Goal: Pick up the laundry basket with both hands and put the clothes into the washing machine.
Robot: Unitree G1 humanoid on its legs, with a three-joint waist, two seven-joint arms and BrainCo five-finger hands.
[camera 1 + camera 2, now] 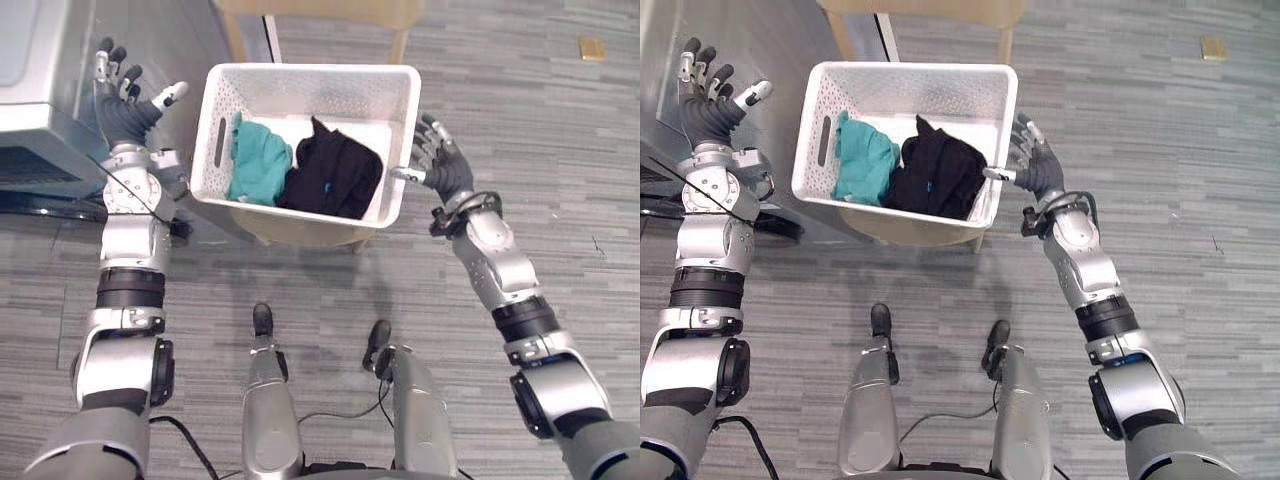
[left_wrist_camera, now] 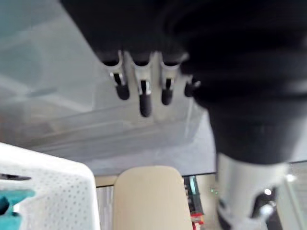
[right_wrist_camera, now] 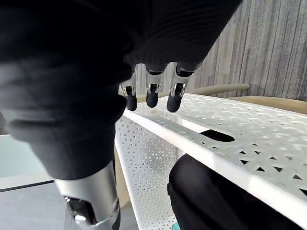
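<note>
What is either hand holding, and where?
Nothing is gripped: the left hand is open, apart from the laundry basket; the right hand is open at its right rim.

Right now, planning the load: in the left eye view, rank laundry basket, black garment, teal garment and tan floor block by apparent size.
1. laundry basket
2. black garment
3. teal garment, somewhat smaller
4. tan floor block, far smallest
</note>
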